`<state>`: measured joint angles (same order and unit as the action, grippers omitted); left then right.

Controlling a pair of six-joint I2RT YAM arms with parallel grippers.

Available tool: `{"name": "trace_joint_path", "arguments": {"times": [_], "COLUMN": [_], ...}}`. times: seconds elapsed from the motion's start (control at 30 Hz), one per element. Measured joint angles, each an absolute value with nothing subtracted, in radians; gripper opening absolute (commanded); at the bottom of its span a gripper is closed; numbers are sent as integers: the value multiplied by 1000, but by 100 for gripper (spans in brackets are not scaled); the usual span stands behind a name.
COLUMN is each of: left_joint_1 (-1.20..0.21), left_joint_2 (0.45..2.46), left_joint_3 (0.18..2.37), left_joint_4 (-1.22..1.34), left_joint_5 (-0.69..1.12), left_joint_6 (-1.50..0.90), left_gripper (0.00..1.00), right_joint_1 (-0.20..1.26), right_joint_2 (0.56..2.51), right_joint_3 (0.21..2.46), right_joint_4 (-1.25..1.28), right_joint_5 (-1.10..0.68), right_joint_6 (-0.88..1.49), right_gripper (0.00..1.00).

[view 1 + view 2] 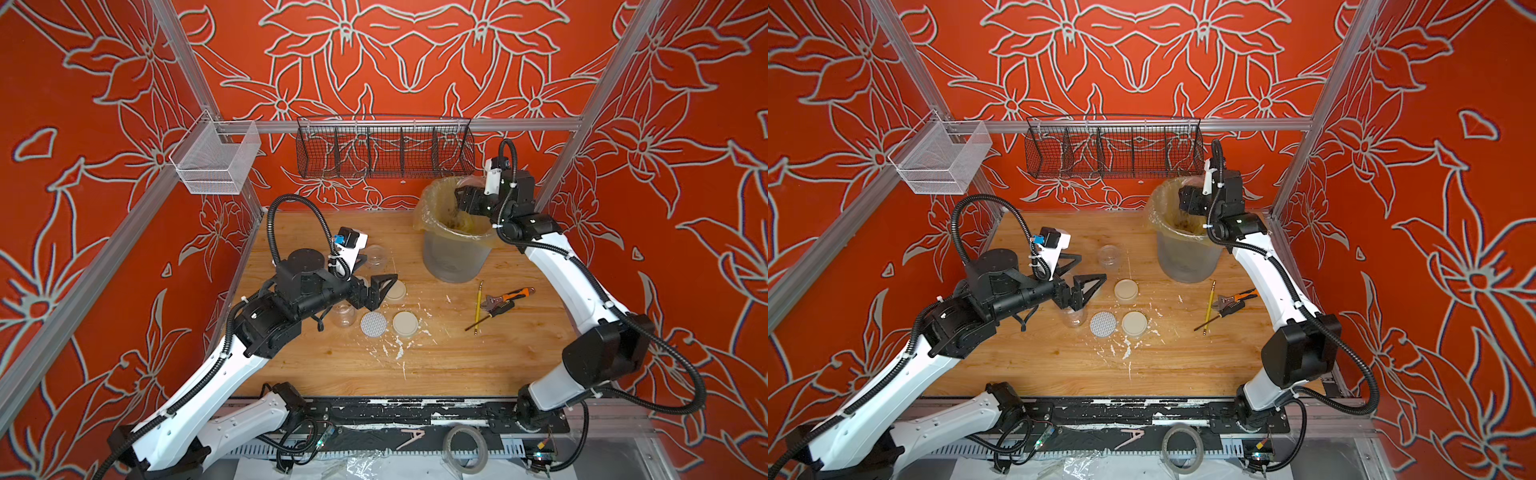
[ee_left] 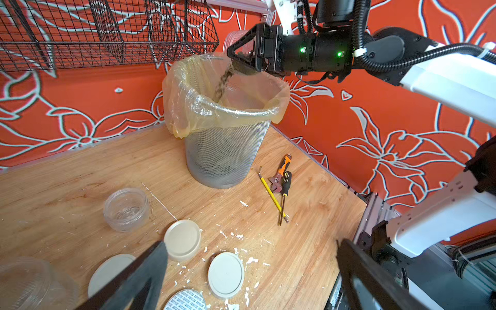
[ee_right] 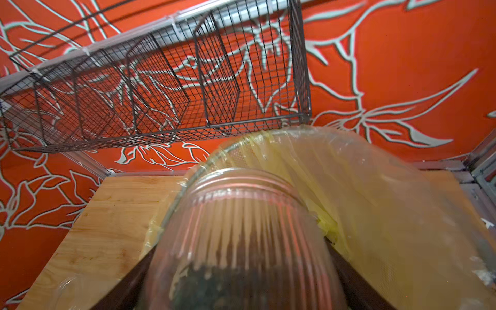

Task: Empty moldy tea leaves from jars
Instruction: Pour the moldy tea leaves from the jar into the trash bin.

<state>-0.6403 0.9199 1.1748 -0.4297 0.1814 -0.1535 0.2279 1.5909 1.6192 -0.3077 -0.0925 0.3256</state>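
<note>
My right gripper [image 1: 465,199] [image 3: 241,268] is shut on a clear ribbed jar [image 3: 241,220], tipped mouth-down over the grey bin [image 1: 453,257] [image 2: 222,155]. Dark tea leaves [image 3: 212,284] cling inside the jar. In the left wrist view a stream of tea leaves [image 2: 222,83] falls into the yellowish liner. My left gripper [image 1: 374,272] [image 2: 252,257] hangs open and empty over the lids. An empty squat jar [image 1: 376,253] [image 2: 126,209] and another clear jar [image 1: 343,316] [image 2: 29,284] stand on the table. Cream lids [image 1: 407,323] [image 2: 182,240] and a dotted white lid [image 1: 373,324] lie beside them.
A pencil, wrench and screwdriver [image 1: 498,303] lie right of the bin. White flakes [image 1: 395,349] litter the wooden table [image 1: 457,365]. A black wire basket [image 1: 386,145] hangs on the back rail, a white mesh basket [image 1: 216,158] at the left. A tape roll [image 1: 465,449] lies in front.
</note>
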Motion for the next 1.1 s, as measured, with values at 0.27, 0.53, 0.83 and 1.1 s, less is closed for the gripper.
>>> {"name": "trace_joint_path", "arguments": {"times": [0.27, 0.53, 0.83, 1.1], "left_joint_1": [-640, -640, -640, -640], "left_joint_2": [920, 921, 923, 925], "left_joint_3": [1175, 1164, 1164, 1164], "left_joint_4": [-430, -428, -414, -383], "left_joint_5": [181, 200, 248, 319], "left_joint_6": [-154, -157, -161, -184], "left_gripper": [97, 97, 97, 97], "right_joint_1": [217, 217, 217, 217], "right_joint_2": [1596, 1531, 1364, 1362], "right_joint_3": [1606, 1527, 1422, 1457], "right_joint_4": [-287, -217, -35, -22], "right_joint_5": [-143, -188, -247, -272], "right_joint_6": [349, 355, 383, 398], "right_gripper": [24, 24, 25, 25]}}
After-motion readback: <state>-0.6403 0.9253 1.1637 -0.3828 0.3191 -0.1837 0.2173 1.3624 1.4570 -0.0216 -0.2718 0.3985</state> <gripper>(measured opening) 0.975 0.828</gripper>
